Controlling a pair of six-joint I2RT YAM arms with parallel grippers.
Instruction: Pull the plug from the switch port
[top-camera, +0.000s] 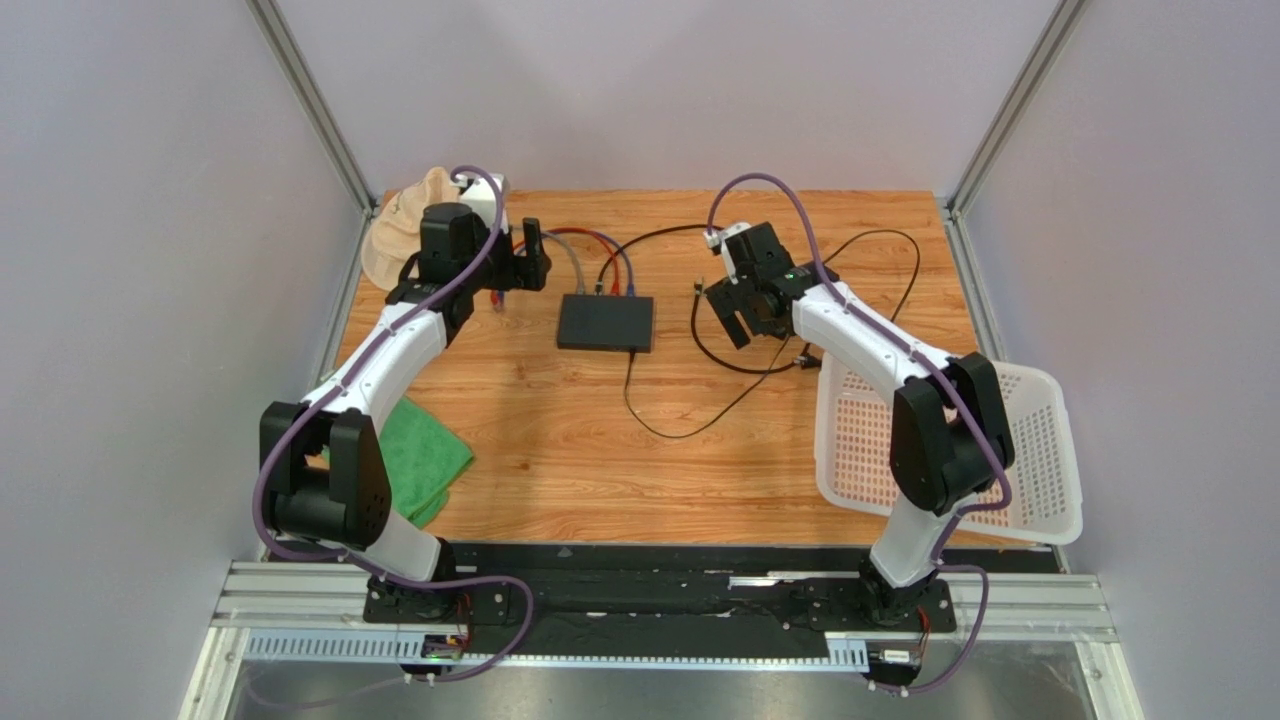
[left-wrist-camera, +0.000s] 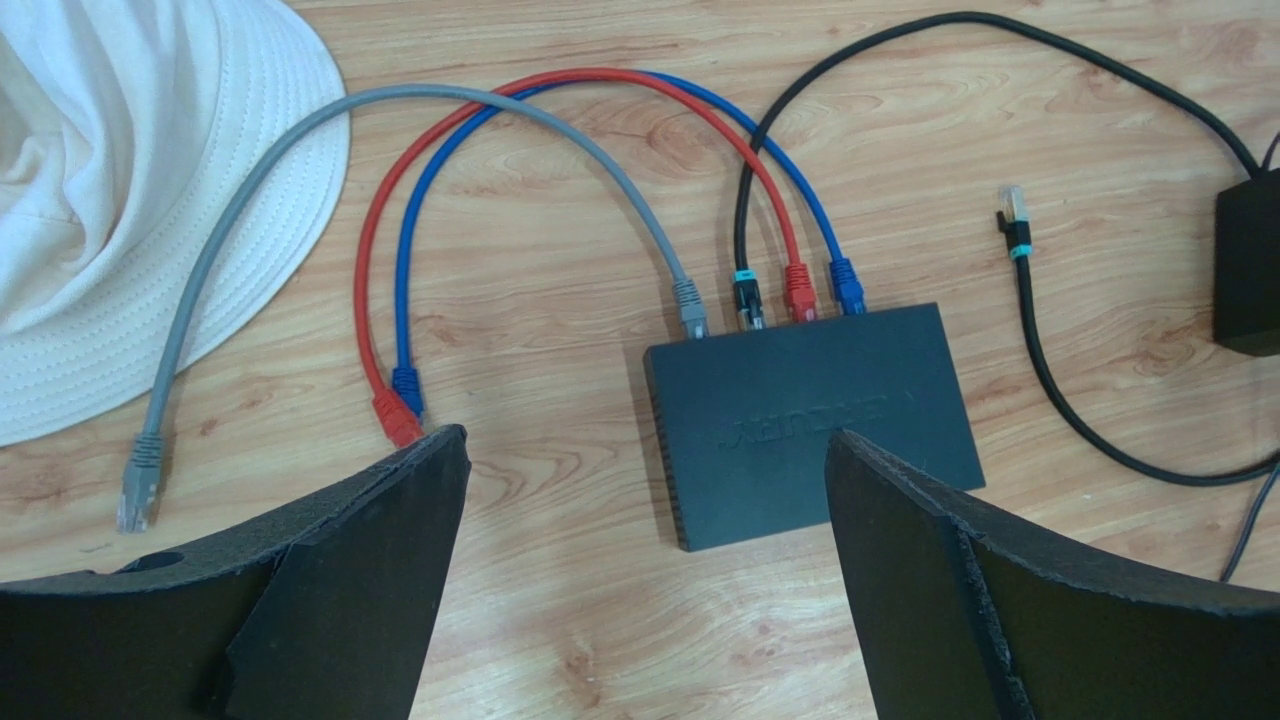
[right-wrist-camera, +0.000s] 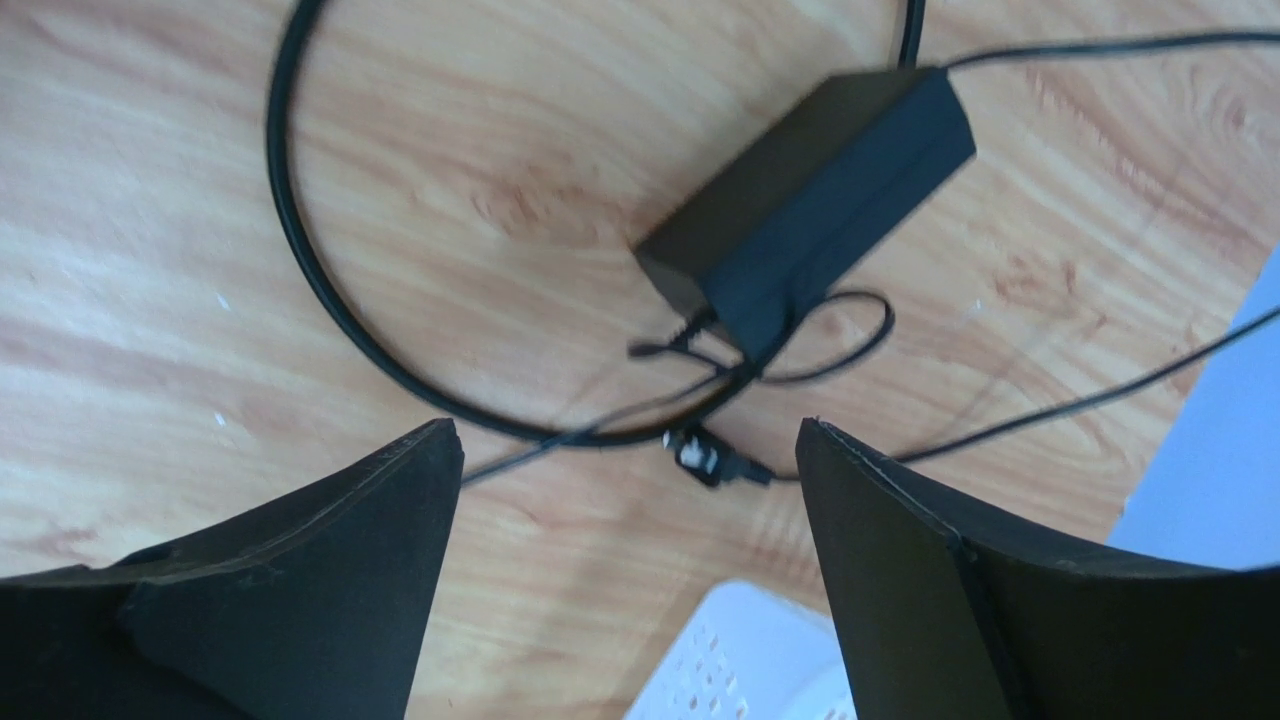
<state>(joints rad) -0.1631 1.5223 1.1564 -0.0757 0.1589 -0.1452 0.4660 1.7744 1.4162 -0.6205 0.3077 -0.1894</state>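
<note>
Nearest, left claw (left-wrist-camera: 643, 450) and right claw (right-wrist-camera: 627, 435) hang spread and empty; four plugs (left-wrist-camera: 798, 290) sit in the switch (left-wrist-camera: 812, 405), so the pull seems undone.

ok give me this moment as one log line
stage: pre-grasp, nothing held | left gripper: open, facing switch | right gripper: open, facing power adapter | seated: grey plug, black plug, red plug, blue plug

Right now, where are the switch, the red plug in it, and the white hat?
switch (left-wrist-camera: 781, 393), left wrist view, top face.
red plug (left-wrist-camera: 800, 291), left wrist view, boot at the port.
white hat (left-wrist-camera: 75, 330), left wrist view, brim.
</note>
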